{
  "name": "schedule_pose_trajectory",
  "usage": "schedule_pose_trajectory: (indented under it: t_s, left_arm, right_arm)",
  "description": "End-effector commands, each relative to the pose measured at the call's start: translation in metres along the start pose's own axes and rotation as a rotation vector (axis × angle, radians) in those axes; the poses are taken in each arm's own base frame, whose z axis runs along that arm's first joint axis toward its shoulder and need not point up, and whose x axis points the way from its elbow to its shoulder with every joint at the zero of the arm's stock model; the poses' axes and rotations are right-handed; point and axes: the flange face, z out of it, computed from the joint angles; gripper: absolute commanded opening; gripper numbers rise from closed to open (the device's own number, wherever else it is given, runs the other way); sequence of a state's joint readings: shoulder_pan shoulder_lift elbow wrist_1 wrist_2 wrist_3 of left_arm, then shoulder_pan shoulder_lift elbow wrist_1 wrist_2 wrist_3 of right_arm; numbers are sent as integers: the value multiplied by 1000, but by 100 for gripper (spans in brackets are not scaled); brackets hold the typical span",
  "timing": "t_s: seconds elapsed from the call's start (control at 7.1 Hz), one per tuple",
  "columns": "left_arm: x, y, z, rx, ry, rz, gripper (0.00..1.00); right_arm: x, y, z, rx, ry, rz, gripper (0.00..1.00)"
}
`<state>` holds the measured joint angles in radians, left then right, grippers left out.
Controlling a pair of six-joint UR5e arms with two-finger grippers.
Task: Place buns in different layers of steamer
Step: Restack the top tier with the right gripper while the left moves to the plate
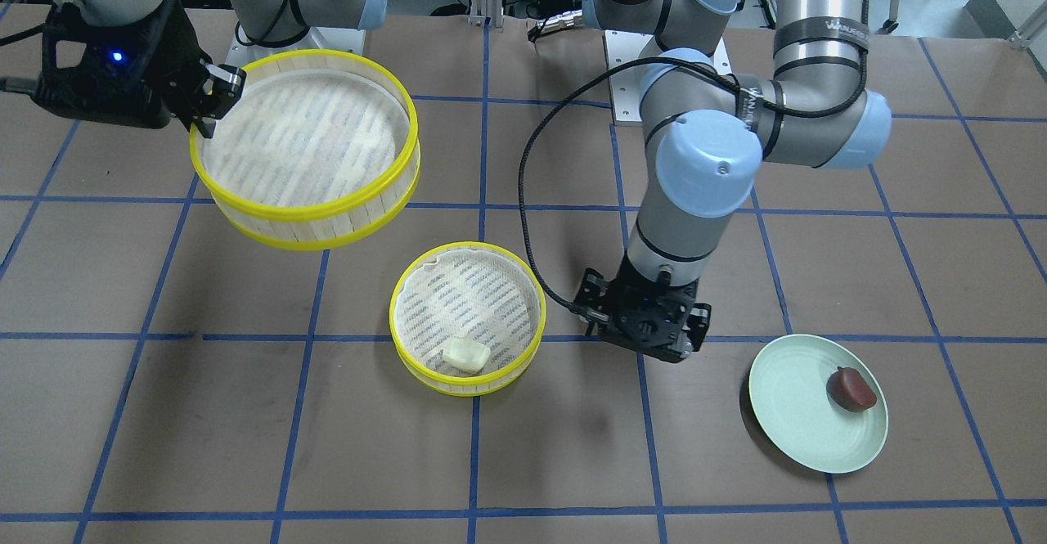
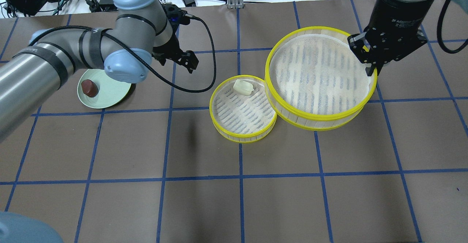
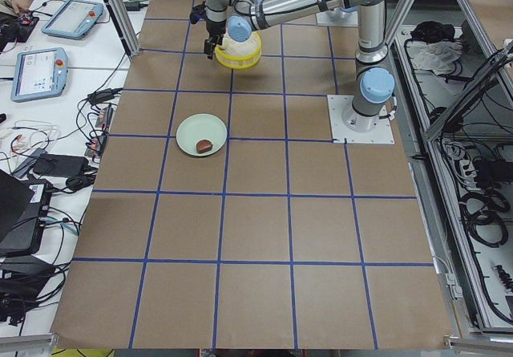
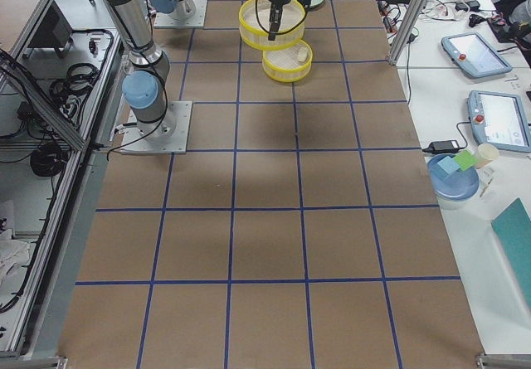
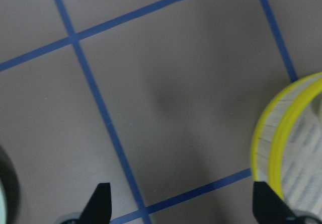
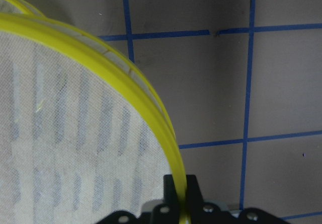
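Note:
My right gripper (image 2: 373, 65) is shut on the rim of one steamer layer (image 2: 318, 75) and holds it in the air, tilted a little. In the right wrist view the jaws pinch its yellow rim (image 6: 171, 143). The other steamer layer (image 2: 243, 115) rests on the table, partly under the raised one, with the cream-white bun (image 2: 244, 87) on its mesh near the rim. The dark reddish-brown bun (image 2: 89, 87) lies on the pale green plate (image 2: 109, 93). My left gripper (image 2: 186, 60) is open and empty, above the table between the plate and the resting layer.
The table is brown paper with a blue tape grid. The two arm bases (image 1: 303, 4) stand at the robot's edge of the table. Tablets, cables and a blue bowl (image 4: 452, 177) lie on side benches off the table.

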<state>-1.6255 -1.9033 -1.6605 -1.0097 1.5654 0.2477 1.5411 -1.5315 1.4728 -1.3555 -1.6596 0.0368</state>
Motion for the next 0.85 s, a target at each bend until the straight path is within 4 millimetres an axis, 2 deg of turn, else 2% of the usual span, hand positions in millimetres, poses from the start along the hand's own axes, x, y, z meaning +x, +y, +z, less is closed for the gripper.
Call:
schedule_pose_trajectory:
  t_s: [0.0, 0.14, 0.28, 0.56, 0.7]
  left_arm:
    - [-92, 15, -10, -17, -23, -146, 100]
    - [-132, 25, -17, -12, -33, -214, 100]
    - [-160, 36, -16, -30, -33, -263, 100]
    - [-174, 41, -11, -55, -60, -284, 100]
    - [-198, 50, -7, -84, -112, -321, 100]
  right_arm:
    - [-55, -42, 35, -7, -27, -23, 0]
    - [-88, -61, 60, 1, -13, -2, 0]
    - [-119, -78, 84, 16, -11, -5, 0]
    - [-164, -84, 117, -3, -1, -51, 0]
    - [-169, -90, 132, -7, 7, -58, 0]
